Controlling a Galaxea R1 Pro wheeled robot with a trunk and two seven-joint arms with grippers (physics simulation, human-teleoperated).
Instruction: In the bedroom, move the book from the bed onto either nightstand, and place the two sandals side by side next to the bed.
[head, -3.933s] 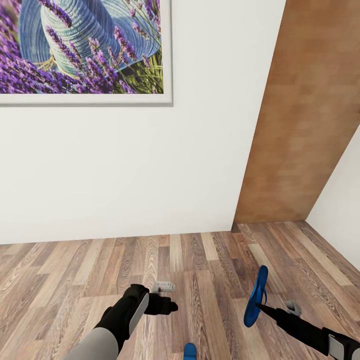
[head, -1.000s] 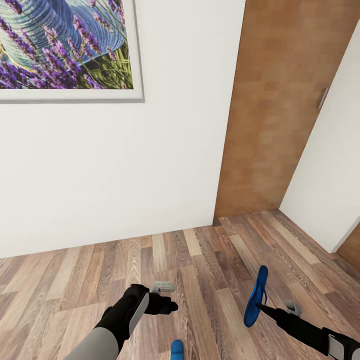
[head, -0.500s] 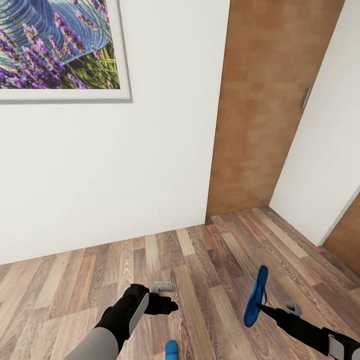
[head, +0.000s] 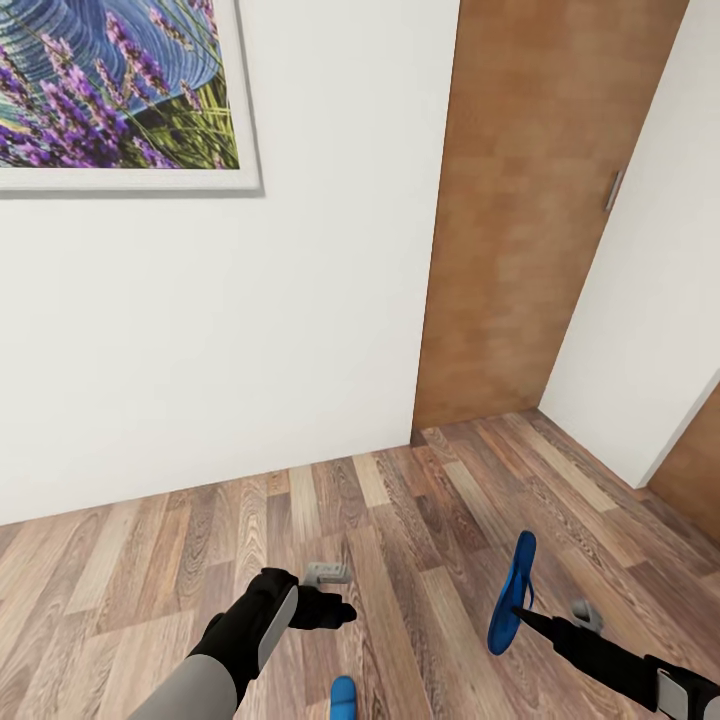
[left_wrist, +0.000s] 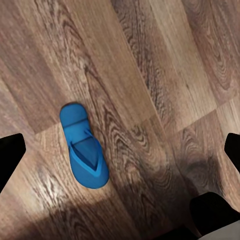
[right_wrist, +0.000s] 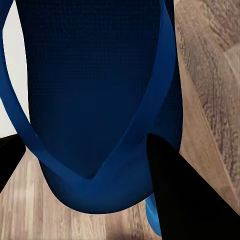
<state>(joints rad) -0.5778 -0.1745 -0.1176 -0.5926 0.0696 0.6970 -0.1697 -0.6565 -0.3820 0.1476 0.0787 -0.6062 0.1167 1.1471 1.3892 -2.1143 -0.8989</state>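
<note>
Sandals first: your right hand (head: 520, 612) is pinching one blue sandal (head: 512, 592) by its edge, so it hangs upright on its side above the wood floor (head: 420, 520), clear of the boards and ready to carry; in the right wrist view the sole (right_wrist: 95, 100) sits between the dark fingers (right_wrist: 175, 190), strap toward the camera. Your left hand (head: 345, 600) is spread wide and holds nothing; it hovers over the second sandal (left_wrist: 83, 152), which lies flat on the floor, strap up, its tip showing at the head view's lower edge (head: 343, 695). Ahead stand a white wall (head: 250, 350), a framed lavender picture (head: 110, 90) and a brown door (head: 540, 200); bed, book and nightstand are yet to be faced, so I judge you are mid-collection.
</note>
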